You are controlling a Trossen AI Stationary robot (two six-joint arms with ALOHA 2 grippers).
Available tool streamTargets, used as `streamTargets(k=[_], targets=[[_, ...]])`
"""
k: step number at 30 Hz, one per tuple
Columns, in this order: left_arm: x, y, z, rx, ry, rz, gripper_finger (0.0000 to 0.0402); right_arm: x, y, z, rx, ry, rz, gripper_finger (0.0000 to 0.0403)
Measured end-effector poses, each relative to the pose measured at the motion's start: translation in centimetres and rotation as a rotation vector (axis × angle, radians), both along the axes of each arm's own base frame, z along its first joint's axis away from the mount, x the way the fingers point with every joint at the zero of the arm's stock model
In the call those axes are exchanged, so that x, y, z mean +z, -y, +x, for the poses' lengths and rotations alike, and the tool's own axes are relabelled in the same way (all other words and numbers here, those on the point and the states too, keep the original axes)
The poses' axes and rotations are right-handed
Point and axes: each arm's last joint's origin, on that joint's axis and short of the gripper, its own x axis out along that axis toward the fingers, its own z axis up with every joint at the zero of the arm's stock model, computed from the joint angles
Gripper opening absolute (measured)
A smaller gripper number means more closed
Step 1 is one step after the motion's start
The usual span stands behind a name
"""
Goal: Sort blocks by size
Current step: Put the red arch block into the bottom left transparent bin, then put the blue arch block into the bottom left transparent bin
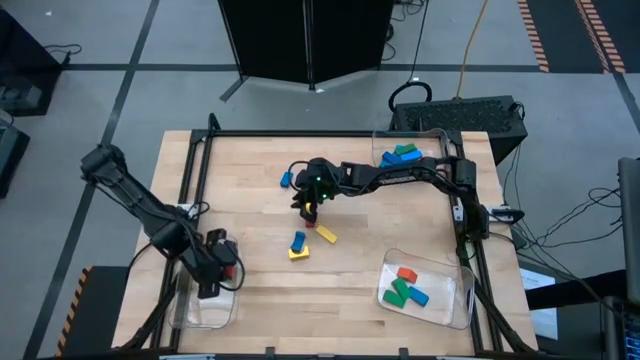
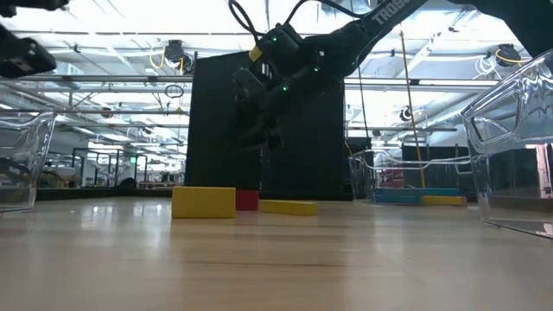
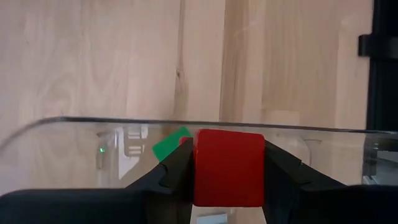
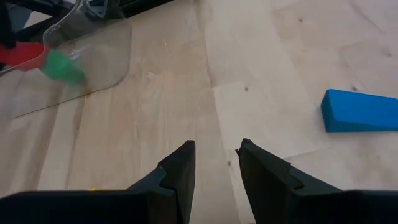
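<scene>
My left gripper [image 3: 227, 180] is clamped on a red block [image 3: 228, 167], one finger [image 3: 171, 177] pressed to each side of it, and hangs over the clear tray [image 1: 205, 310] at the near left corner of the table [image 1: 250, 180]. Through the tray's rim just ahead of that gripper I see a green block [image 3: 169, 144] lying inside. My right gripper [image 4: 214, 165] is out over the middle of the table, its fingers [image 4: 180, 168] parted by a narrow gap with nothing between them and bare wood below. In the high view a small red block [image 1: 311, 221] lies just under that gripper on its near side, a yellow block [image 1: 327, 235] just beyond it, and a short blue block [image 1: 298, 241] touching another yellow block [image 1: 299, 253] a little farther toward the table's front. A blue block [image 1: 285, 180] lies apart on the gripper's far left side; the right wrist view shows a blue block [image 4: 360, 112] ahead of the fingers, clear of them. At the far right corner, well away from the right gripper, a second clear tray [image 1: 440, 140] holds blue and green blocks [image 1: 400, 155]. At the near right corner a third clear tray [image 1: 460, 300] holds a red, two green and a blue block [image 1: 404, 288]. The low view shows one yellow block [image 2: 203, 201] standing nearest the camera with a red one [image 2: 247, 199] behind it.
</scene>
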Motion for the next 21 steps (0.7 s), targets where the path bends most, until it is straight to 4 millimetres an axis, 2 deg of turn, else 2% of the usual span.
streamTargets(k=[6, 9, 17, 21], targets=[[-1.1, 1.0, -0.1, -0.031, -0.072, 0.024, 0.0133, 0.0, -0.2, 0.0, 0.048, 0.006, 0.023, 0.0119], [-1.3, 1.2, -0.1, -0.024, -0.070, 0.047, 0.0146, 0.0, -0.2, 0.0, 0.049, 0.007, 0.019, 0.0119], [-1.3, 0.9, -0.3, -0.013, -0.074, 0.083, 0.0238, 0.1, 0.0, 0.1, 0.007, 0.013, -0.018, 0.0119], [-1.5, 0.4, -0.9, -0.014, -0.168, 0.113, 0.0274, 0.0, 0.3, 0.0, -0.055, -0.005, -0.098, 0.0119]])
